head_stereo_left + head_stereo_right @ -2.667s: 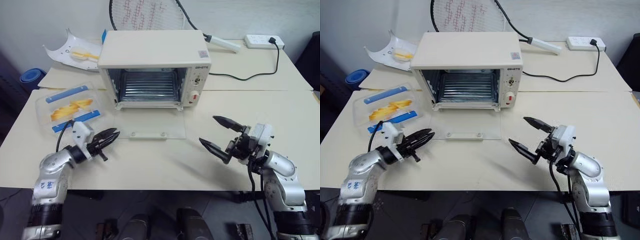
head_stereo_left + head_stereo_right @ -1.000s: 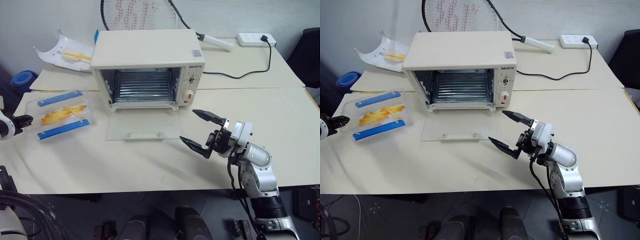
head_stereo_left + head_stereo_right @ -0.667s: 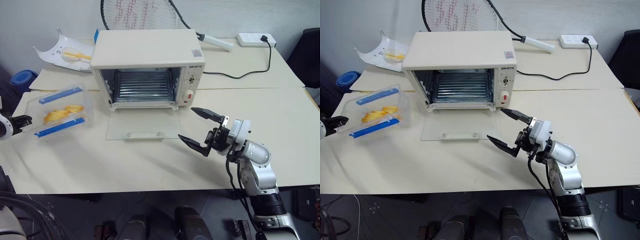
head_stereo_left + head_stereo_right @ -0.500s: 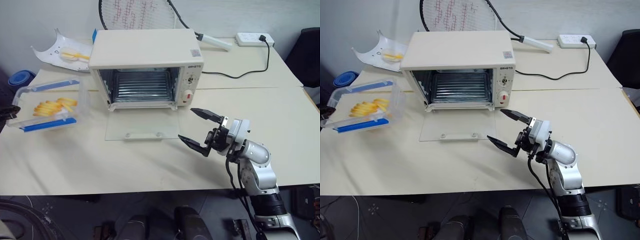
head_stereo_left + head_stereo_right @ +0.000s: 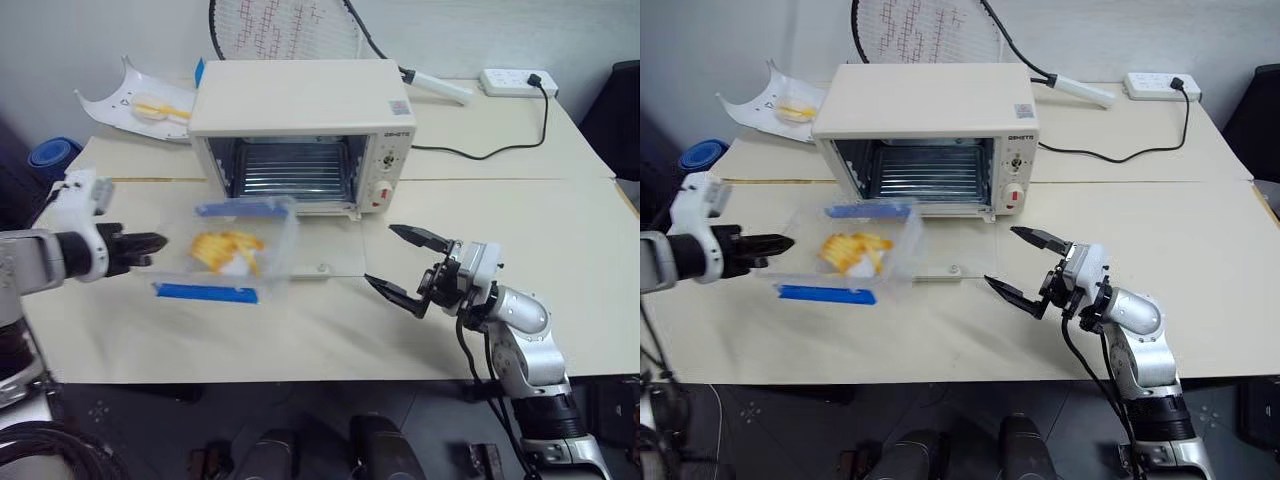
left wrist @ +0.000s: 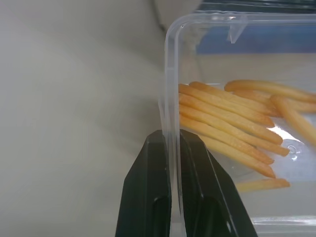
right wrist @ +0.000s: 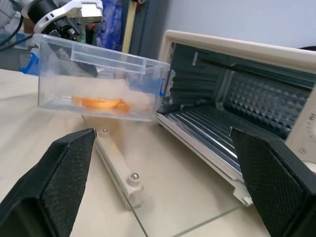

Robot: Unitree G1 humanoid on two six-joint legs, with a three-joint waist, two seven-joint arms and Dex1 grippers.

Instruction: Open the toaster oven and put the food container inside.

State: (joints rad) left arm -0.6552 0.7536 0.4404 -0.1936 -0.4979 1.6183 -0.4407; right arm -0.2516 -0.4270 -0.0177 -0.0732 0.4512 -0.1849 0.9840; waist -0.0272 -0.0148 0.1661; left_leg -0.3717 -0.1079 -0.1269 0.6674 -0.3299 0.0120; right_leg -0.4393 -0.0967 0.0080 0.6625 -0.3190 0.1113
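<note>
Two left gripper (image 6: 171, 153) fingers pinch the food container (image 5: 235, 258) wall, raised before the toaster oven (image 5: 305, 135)'s lowered door; right gripper (image 5: 402, 264) fingers spread wide over bare tabletop (image 5: 560, 230).

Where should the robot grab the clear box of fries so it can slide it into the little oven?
Probably on the thin end wall, as now: the left gripper pinches the food container with one finger outside that wall and one inside. Coming from the end away from the toaster oven leaves the far end free to enter the open front first, above the lowered glass door.
</note>
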